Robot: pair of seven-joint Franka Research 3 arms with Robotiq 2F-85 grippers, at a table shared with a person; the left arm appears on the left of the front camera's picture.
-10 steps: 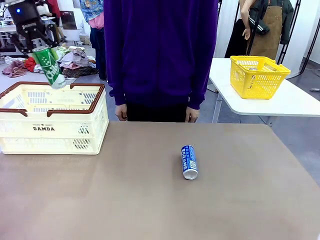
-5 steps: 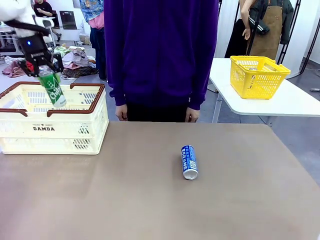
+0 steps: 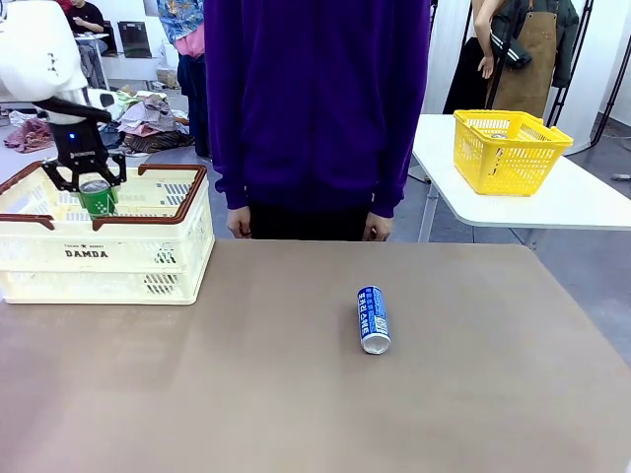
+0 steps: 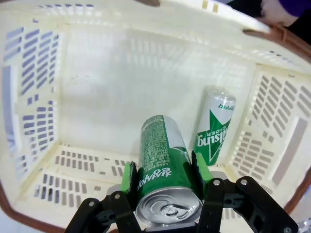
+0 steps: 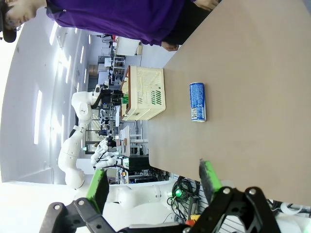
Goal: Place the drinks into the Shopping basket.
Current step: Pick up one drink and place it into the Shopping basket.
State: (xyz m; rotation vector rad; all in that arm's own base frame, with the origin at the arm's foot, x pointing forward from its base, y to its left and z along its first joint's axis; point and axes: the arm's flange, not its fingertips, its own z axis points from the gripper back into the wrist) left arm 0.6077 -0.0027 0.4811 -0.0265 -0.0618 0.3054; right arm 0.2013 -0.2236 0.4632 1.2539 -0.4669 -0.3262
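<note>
Green can point(image 4: 163, 145): metal, glossy printed wall, bare silver lid with a bright sheen.
Second can point(image 4: 214, 131), in the basket: same glossy finish, silver and green print.
Basket point(image 3: 108, 261): cream moulded plastic, perforated, smooth, semi-matt. Its rim is brown plastic with a slight gloss.
Left gripper point(image 4: 164, 172): black hard links with a satin sheen. Pads point(image 4: 129, 177) are green, matt and rubbery in look.
Blue can point(image 3: 373, 317): glossy metal, silver end.
Table point(image 3: 296, 414): brown top, smooth, matt; material cannot be told.
Yellow basket point(image 3: 508, 158): mesh plastic, mild gloss.
Person's sweater point(image 3: 315, 99): purple cloth, matt, soft in look.
</note>
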